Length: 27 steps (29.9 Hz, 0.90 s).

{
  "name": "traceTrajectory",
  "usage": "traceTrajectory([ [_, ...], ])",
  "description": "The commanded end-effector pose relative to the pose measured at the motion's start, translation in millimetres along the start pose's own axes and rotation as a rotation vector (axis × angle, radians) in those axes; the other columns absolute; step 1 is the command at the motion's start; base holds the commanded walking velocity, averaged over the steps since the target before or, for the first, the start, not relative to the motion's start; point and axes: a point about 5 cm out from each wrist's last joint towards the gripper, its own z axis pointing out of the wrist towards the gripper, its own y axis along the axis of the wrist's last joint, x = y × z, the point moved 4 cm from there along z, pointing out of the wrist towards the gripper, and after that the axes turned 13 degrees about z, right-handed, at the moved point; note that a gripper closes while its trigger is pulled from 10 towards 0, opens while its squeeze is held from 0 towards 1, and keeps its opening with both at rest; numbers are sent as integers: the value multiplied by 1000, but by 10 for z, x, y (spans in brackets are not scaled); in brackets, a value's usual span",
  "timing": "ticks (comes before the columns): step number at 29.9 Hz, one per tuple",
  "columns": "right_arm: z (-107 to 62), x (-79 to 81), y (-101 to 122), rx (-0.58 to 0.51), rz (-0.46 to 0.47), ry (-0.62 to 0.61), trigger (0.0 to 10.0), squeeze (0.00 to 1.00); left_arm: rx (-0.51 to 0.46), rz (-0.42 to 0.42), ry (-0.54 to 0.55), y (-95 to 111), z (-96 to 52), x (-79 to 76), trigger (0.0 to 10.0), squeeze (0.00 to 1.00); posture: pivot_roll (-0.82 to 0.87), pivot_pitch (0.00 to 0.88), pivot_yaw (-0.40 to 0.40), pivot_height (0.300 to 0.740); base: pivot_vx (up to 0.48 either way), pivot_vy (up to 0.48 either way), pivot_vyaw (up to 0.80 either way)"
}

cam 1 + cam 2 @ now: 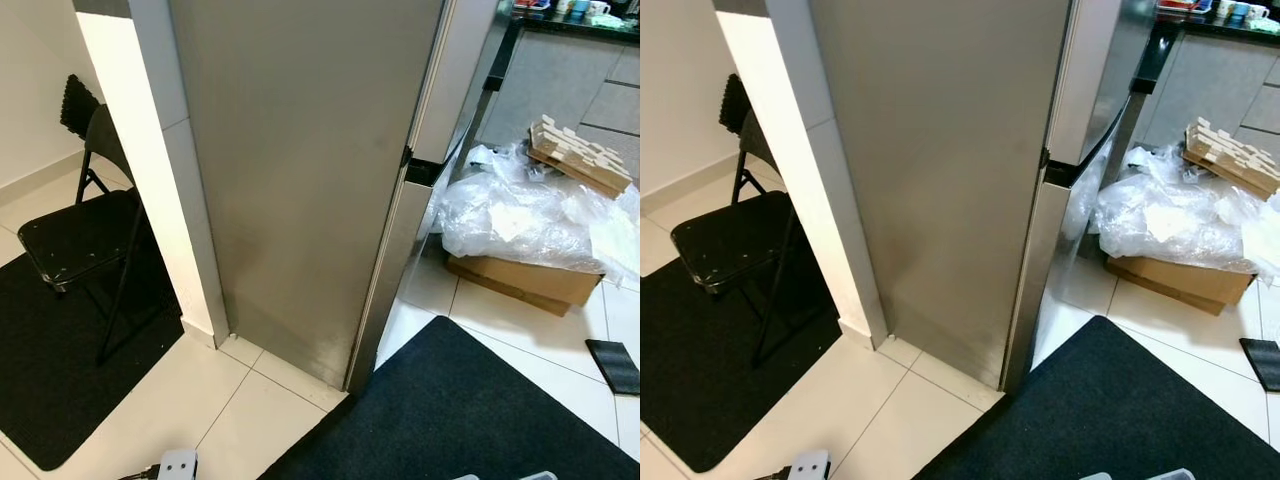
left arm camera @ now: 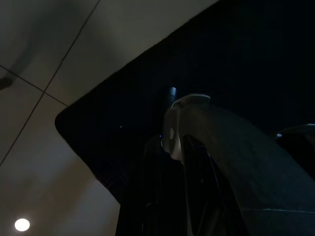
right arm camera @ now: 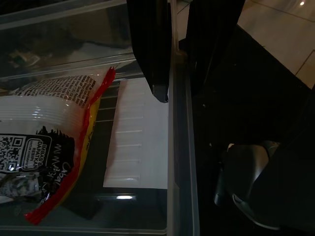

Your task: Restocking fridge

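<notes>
- Right gripper [image 3: 177, 93] clamped on the rim of a clear plastic bin [image 3: 179, 162], one black finger inside the wall, the other outside, wall pinched between.
- Inside the bin, a red-edged printed bag [image 3: 54, 152] lying flat beside a white ribbed pack [image 3: 138, 142]; likely the stock meant for the fridge.
- Left gripper [image 2: 172, 142] hanging low in shade above the dark mat; cannot tell whether open or closed.
- Best kept level while carrying, judging by the loose bag: a tilt toward the gripped wall could slide the contents about.
- Fridge [image 1: 300, 180] straight ahead, grey side panel facing the head camera, doors shut, front turned toward the right.
- Probably needs stepping round the fridge's near corner onto the black mat [image 1: 470, 410] to face the doors.
- Tight on the right: cardboard box [image 1: 525, 282] under crumpled plastic sheeting [image 1: 530, 215] just beside the fridge front, a small dark flat object [image 1: 613, 365] on the tiles nearby.
- On the left, a white wall edge [image 1: 150, 170] against the fridge, a folding chair [image 1: 85, 230] on a second dark mat [image 1: 60, 370]; no use going that way.
- Open tile between the two mats, narrow, at the fridge's corner.
</notes>
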Motion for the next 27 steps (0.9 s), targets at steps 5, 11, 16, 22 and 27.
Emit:
traceTrajectory([
  [5,-4,-35,17,-3,-3,-14,10000,0,48,13,-23,-134,-16,-61,10000,0,-37,0,-34,740,283,0,0],
  [11,-4,-33,18,-4,-3,-13,10000,0,46,11,-25,-136,-15,-69,10000,0,-37,0,-34,740,287,0,0],
  [16,-4,-34,28,-6,-2,-13,10000,0,46,11,-25,-137,-15,-73,10000,0,-37,0,-36,740,289,0,0],
  [22,-5,-37,32,-6,-3,-13,10000,0,46,11,-23,-135,-14,-73,10000,0,-36,0,-36,740,288,0,0],
  [27,-5,-38,28,-5,-2,-13,10000,0,35,-14,-17,-126,-14,-70,10000,0,-36,0,-36,740,227,0,0],
])
